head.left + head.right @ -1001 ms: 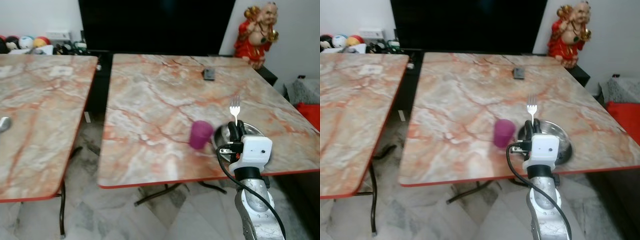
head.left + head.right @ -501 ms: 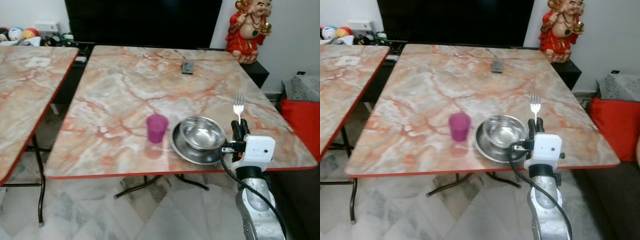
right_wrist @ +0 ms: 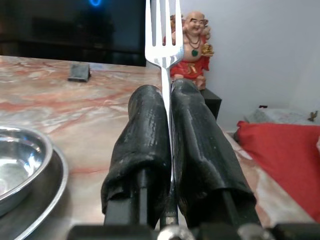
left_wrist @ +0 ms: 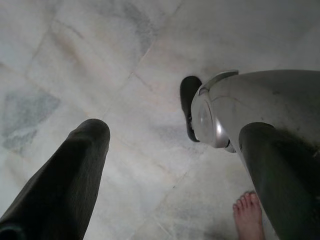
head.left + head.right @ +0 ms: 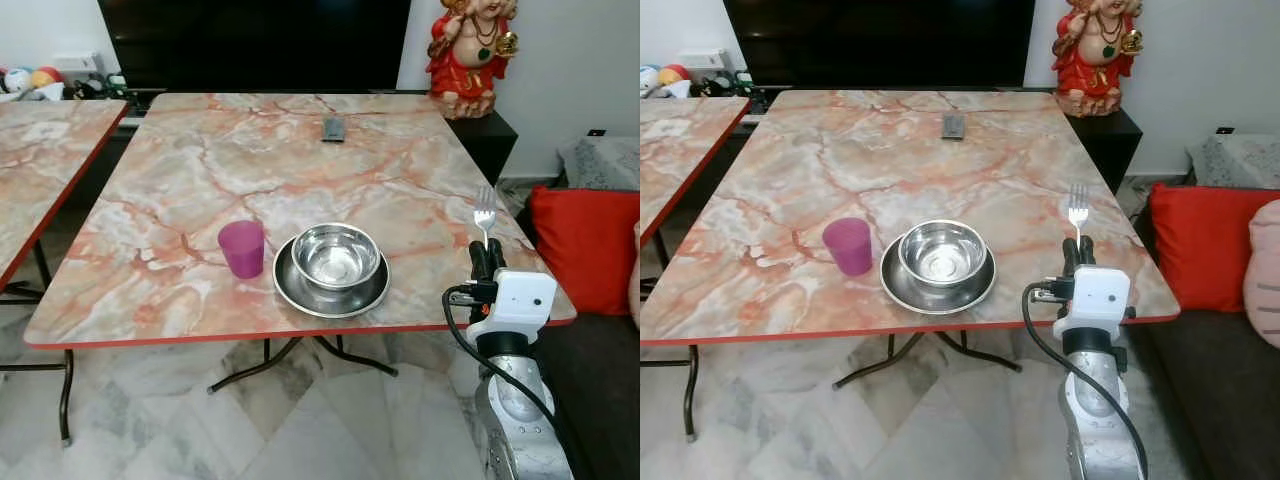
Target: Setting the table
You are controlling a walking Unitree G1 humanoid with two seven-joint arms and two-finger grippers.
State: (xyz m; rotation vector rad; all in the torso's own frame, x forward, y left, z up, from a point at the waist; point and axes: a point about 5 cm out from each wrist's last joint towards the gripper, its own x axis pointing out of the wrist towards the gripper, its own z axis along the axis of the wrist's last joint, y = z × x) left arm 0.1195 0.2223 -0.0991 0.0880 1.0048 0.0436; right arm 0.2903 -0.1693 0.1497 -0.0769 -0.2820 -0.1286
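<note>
Clamping my right hand (image 5: 1077, 250) tight on one upright silver fork (image 5: 1077, 207), I hold it near the marbled tabletop's (image 5: 940, 160) right edge. Since a second ago my camera swung, uncovering one steel bowl (image 5: 942, 250) on one steel plate (image 5: 902, 290), just beside one purple cup (image 5: 849, 245). My left hand (image 4: 175, 165) hangs spread apart above the floor

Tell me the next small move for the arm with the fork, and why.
Probably carry the fork forward over the table and lower it onto the bare marble to the right of the plate. The right gripper is shut on the fork, tines up, near the table's front right corner; the bowl sits on the plate with the cup to its left.
</note>
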